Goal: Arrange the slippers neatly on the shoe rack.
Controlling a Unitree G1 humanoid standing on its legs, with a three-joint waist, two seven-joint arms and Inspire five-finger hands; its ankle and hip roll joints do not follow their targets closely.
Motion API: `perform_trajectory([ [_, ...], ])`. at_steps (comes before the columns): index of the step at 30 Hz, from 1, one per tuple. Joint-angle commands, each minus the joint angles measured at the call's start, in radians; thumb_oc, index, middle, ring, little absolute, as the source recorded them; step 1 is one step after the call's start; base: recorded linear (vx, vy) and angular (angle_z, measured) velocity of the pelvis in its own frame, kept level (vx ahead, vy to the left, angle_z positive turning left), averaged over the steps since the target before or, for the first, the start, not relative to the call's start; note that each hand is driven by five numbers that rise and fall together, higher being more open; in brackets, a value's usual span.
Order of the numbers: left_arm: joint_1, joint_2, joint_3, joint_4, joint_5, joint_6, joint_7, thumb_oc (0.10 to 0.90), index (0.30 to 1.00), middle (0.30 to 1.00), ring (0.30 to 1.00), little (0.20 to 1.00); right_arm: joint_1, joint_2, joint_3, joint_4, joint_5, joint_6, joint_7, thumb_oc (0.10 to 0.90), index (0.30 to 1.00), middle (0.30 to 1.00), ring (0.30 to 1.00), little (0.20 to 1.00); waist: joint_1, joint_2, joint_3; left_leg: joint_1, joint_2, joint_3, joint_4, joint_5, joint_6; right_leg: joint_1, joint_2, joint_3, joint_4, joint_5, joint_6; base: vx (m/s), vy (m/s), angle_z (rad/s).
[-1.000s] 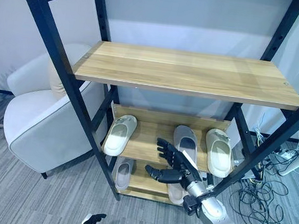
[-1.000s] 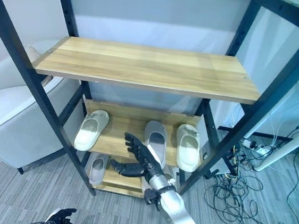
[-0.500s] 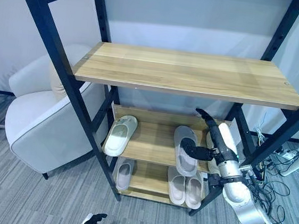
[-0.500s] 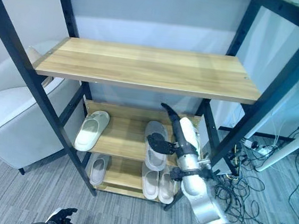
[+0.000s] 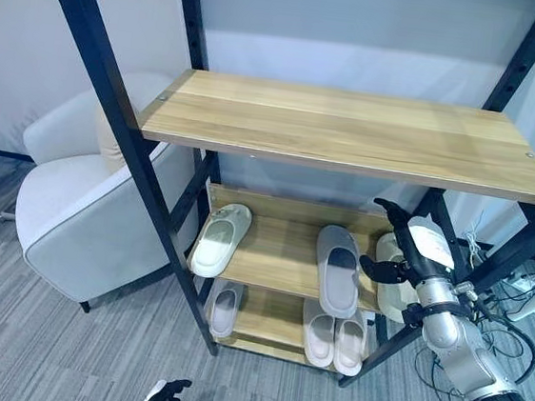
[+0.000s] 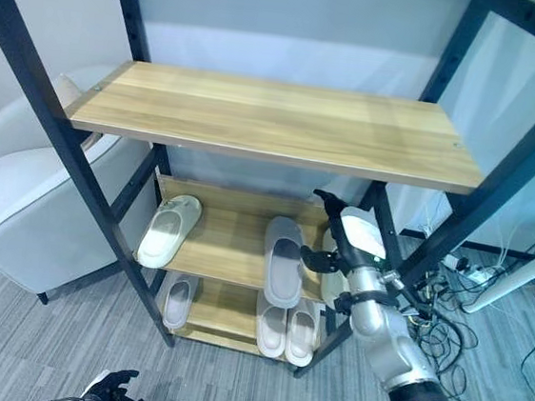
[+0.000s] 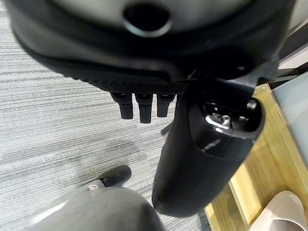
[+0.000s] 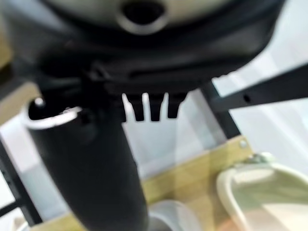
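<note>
The right hand is being held at the right end of the shoe rack's middle shelf, w/ fingers straight and spread, thumb stuck out toward the rack's centre; nothing is being grasped. Just behind and under the hand, a cream slipper is lying at the shelf's right end, mostly covered by it; whether it is being touched can't be told. Just beside the thumb, on the hand's left, a grey slipper is lying toe to the back, its heel sticking out past the shelf edge. Well apart, at the far left end of the same shelf, another cream slipper is lying at a slant.

Below the hand, on the bottom shelf, a pair of pale slippers is being seen side by side; a single grey one is sitting to the left.

In the right wrist view, the cream slipper's rim is being shown close past the fingers, which are straight – detail the head views don't give.

The left hand is hanging low by the floor, well away from the rack, fingers relaxed, holding nothing; in the left wrist view a slipper toe by a wooden shelf edge is being caught at one corner. A white armchair is standing left of the rack.
</note>
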Motion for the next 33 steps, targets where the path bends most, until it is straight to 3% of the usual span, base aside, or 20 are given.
perform_trajectory([
  [1,0.010,-0.014,-0.073,0.074,0.039,0.001,-0.017,0.800,0.900,0.900,0.900,0.900,-0.170,-0.040,-0.016,0.016,-0.005,-0.025,-0.060,0.800,0.900,0.900,0.900,0.900,0.060,-0.036,-0.003,0.019,-0.035,-0.020,0.008,-0.110,-0.020,0.000,-0.005,0.018,0.013,-0.063,0.044,0.01,0.015,0.06],
  [14,0.010,-0.008,-0.084,0.063,0.012,0.002,-0.007,0.800,0.900,0.900,0.900,0.900,-0.258,0.012,0.040,0.226,0.016,0.009,-0.093,0.800,0.900,0.900,0.900,0.900,0.095,-0.043,0.016,-0.009,-0.044,-0.054,0.008,-0.101,-0.022,-0.015,-0.007,-0.009,0.013,-0.066,0.044,0.01,0.010,0.13],
  [16,0.010,-0.008,-0.086,0.062,0.009,0.002,-0.006,0.800,0.900,0.900,0.900,0.900,-0.271,0.017,0.046,0.250,0.019,0.012,-0.099,0.775,0.862,0.862,0.862,0.862,0.099,-0.044,0.017,-0.010,-0.045,-0.056,0.008,-0.101,-0.022,-0.016,-0.007,-0.012,0.013,-0.066,0.043,0.01,0.000,0.11],
  [17,0.013,-0.008,-0.090,0.060,0.003,0.002,-0.003,0.800,0.900,0.900,0.900,0.900,-0.289,0.026,0.051,0.285,0.030,0.017,-0.106,0.445,0.368,0.368,0.368,0.368,0.104,-0.045,0.017,-0.011,-0.046,-0.059,0.008,-0.100,-0.023,-0.016,-0.008,-0.014,0.013,-0.066,0.044,0.01,0.002,0.13],
  [18,0.014,-0.008,-0.090,0.060,0.002,0.002,-0.004,0.800,0.900,0.900,0.900,0.900,-0.298,0.029,0.055,0.300,0.031,0.019,-0.109,0.400,0.300,0.300,0.300,0.300,0.105,-0.045,0.016,-0.010,-0.046,-0.062,0.008,-0.101,-0.023,-0.015,-0.008,-0.016,0.013,-0.067,0.043,0.01,0.003,0.13],
  [23,0.017,-0.009,-0.091,0.058,-0.007,0.004,-0.001,0.800,0.900,0.900,0.900,0.900,-0.310,0.042,0.049,0.314,0.048,0.020,-0.119,0.400,0.300,0.300,0.300,0.300,0.107,-0.044,0.013,-0.005,-0.048,-0.066,0.008,-0.102,-0.023,-0.008,-0.008,-0.018,0.013,-0.069,0.042,0.01,-0.001,0.02],
  [33,0.011,-0.020,-0.058,0.070,0.020,0.016,-0.005,0.800,0.900,0.900,0.900,0.900,-0.143,0.047,-0.060,0.046,0.014,-0.005,-0.109,0.400,0.300,0.300,0.300,0.300,0.077,-0.032,0.001,0.019,-0.042,-0.052,0.008,-0.113,-0.023,0.004,-0.007,-0.010,0.013,-0.074,0.040,0.00,0.000,0.00],
])
